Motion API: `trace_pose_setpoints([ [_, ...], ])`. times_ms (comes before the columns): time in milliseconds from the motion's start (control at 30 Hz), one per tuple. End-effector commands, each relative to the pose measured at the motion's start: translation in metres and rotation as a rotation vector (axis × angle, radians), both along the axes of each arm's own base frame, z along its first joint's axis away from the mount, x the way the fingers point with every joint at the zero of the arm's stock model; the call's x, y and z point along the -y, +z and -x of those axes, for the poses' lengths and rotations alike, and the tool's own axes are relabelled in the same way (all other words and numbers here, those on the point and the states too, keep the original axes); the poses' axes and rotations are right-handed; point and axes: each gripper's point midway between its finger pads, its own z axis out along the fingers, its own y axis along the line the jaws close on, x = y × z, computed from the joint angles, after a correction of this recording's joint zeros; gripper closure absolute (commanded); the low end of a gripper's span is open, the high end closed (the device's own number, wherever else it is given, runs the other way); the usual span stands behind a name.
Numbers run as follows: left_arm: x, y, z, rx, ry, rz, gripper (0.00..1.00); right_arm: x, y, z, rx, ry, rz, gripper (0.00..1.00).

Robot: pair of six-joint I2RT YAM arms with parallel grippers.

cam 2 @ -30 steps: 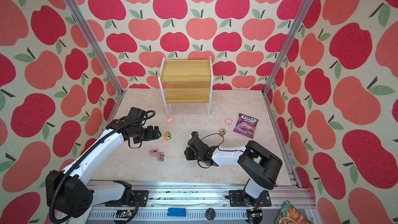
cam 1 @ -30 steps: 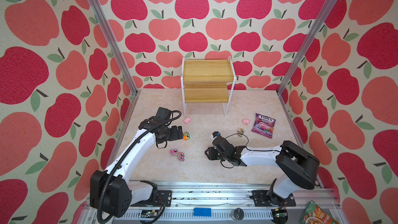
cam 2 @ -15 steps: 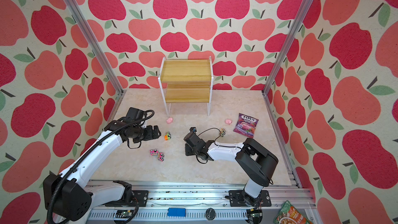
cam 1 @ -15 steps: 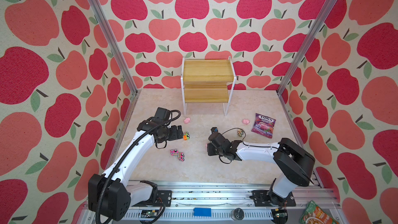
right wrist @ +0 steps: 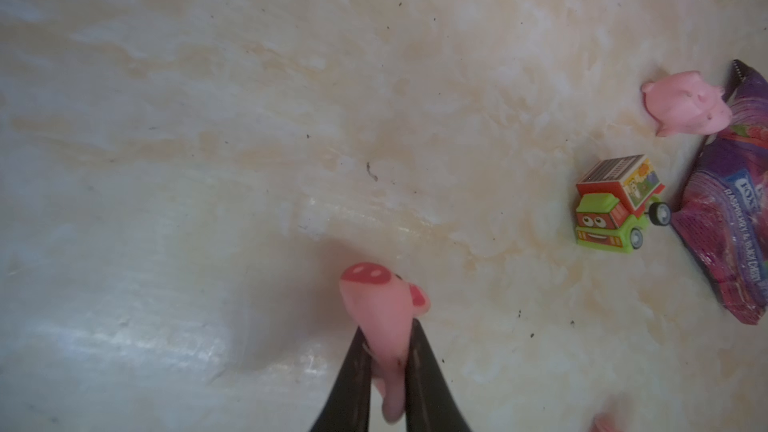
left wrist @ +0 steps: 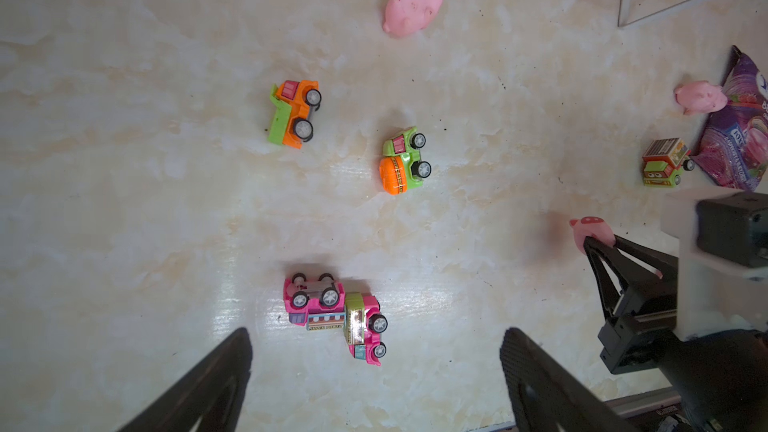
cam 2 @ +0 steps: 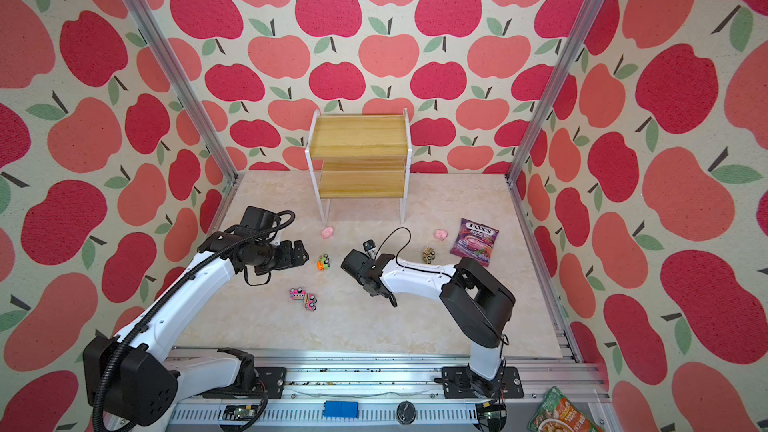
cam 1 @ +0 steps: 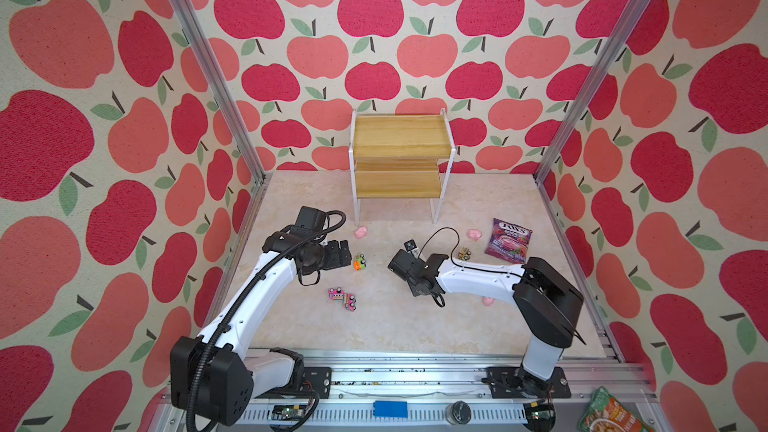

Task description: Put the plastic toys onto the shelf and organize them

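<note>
Bright, even light, soft shadows; glare streaks the glossy tabletop (left wrist: 232,313), and the right wrist view looks hazy.

Apple-patterned walls (cam 1: 374,14) in red and coral, joined by aluminium corner posts (cam 1: 204,56), enclose a glossy cream marbled floor (cam 1: 395,326).

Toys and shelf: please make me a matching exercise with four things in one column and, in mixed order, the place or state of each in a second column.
Things
1. pig with red snout
2. two pink trucks
3. truck with a face
4. shelf

Places or states
A. near the back wall
B. next to the purple bag
C. held in the shut jaws of the right arm
D. touching each other

Pairs: 1-C, 2-D, 3-B, 4-A
</note>
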Motion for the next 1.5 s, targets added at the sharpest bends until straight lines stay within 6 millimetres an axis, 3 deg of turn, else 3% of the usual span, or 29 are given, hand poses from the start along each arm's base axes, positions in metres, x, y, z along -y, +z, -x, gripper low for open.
trace_pose_setpoints([
  [0,-0.003,0.000,0.002,0.004,0.004,-0.001,0.04,0.008,-0.004,-0.001,0.002,0.045,0.164,0.83],
  [67,-0.003,0.001,0.002,0.010,0.005,-0.003,0.04,0.000,-0.009,-0.002,-0.006,0.062,0.177,0.82],
  [167,-0.005,0.000,0.002,0.007,0.012,-0.007,0.04,-0.017,-0.010,0.002,-0.012,0.101,0.142,0.72],
  [433,-0.007,0.003,0.001,0.021,0.025,0.004,0.04,-0.046,-0.013,0.020,-0.094,0.134,-0.079,0.57],
  [867,-0.011,0.006,0.000,0.032,0.040,0.008,0.04,-0.099,0.018,0.032,-0.083,0.220,-0.324,0.47],
  [1167,-0.012,0.008,0.000,0.043,0.046,0.019,0.04,-0.102,0.055,0.029,0.006,0.243,-0.488,0.42],
  [1300,-0.012,0.007,0.001,0.041,0.045,0.019,0.04,-0.089,0.052,0.025,0.018,0.220,-0.494,0.41],
  [1467,-0.012,0.008,0.001,0.046,0.043,0.021,0.04,-0.090,0.036,0.031,-0.037,0.227,-0.510,0.39],
])
